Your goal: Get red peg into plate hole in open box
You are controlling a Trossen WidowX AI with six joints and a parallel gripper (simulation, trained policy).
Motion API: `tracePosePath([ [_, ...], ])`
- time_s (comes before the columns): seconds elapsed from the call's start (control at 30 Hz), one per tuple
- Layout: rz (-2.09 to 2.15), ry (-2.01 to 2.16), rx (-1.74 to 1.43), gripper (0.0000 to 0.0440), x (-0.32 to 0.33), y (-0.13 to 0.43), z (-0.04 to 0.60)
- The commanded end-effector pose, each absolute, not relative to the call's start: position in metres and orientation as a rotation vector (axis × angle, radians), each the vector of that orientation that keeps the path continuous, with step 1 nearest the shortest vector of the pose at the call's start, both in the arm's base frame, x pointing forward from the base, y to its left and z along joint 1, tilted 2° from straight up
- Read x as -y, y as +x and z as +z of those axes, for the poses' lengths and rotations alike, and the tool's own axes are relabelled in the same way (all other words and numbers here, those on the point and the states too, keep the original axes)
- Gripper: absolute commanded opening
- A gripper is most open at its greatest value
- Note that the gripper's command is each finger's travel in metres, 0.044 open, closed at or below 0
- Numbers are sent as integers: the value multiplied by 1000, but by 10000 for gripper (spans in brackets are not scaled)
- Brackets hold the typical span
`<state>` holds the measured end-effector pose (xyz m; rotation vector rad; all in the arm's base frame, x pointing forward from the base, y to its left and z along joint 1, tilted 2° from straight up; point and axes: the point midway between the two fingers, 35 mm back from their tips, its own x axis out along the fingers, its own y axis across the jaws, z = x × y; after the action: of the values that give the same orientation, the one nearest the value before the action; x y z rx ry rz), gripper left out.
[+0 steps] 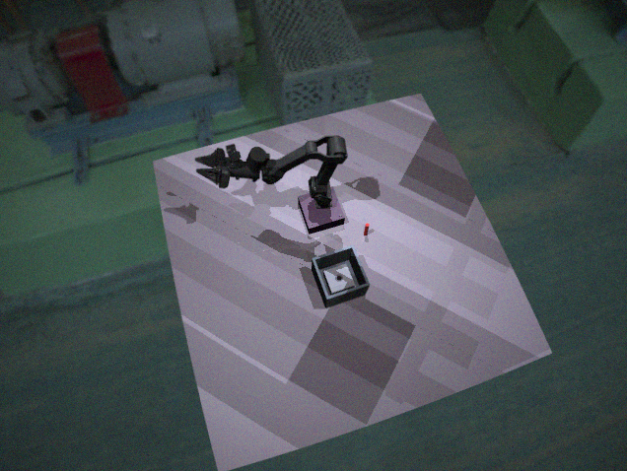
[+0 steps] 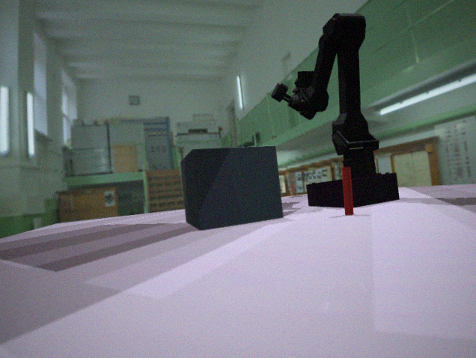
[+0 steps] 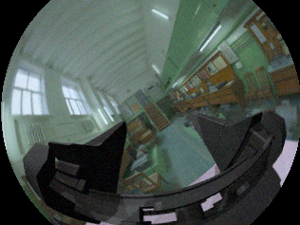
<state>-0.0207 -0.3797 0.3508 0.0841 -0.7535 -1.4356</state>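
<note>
Standing upright on the pale tabletop (image 1: 243,323) (image 2: 246,292), the red peg (image 1: 366,229) (image 2: 347,190) occupies a spot near the arm's base (image 1: 308,223) (image 2: 322,195), outside the box and well apart from the gripper. The open box (image 1: 346,299) (image 2: 234,188), dark blue-grey and square, rests on the same surface, also near the base; in the top view the peg lies to the upper right of it. Within the box, a light plate (image 1: 331,284) covers part of the bottom, and a small dark hole (image 1: 338,278) appears near its middle, with no peg in it. A shadow crosses part of the plate. The exterior view shows only the outer walls of the box, its interior being hidden. The black arm (image 1: 293,158) (image 2: 349,76) rises from its base, bends at a high elbow and reaches toward the left side of the tabletop in the top view. Its gripper (image 1: 198,167) (image 2: 279,92) (image 3: 159,120) is raised above the surface, with the two fingers spread wide and nothing between them. In the wrist view, the dark fingers frame the room, including windows (image 3: 27,92), wooden furniture (image 3: 215,95) and a green-blue floor (image 3: 182,146); a corner of the tabletop appears at the right edge.
</note>
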Motion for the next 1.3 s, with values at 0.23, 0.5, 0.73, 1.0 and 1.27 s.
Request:
tracePosePath([
  [0.23, -1285, 224, 773, 440, 382, 31, 364],
  [0.5, -1057, 371, 794, 440, 364, 100, 399],
  [0.73, -859, 512, 790, 440, 336, 154, 425],
  [1.0, -650, 687, 766, 440, 296, 205, 447],
  [1.27, -468, 881, 711, 440, 253, 245, 459],
])
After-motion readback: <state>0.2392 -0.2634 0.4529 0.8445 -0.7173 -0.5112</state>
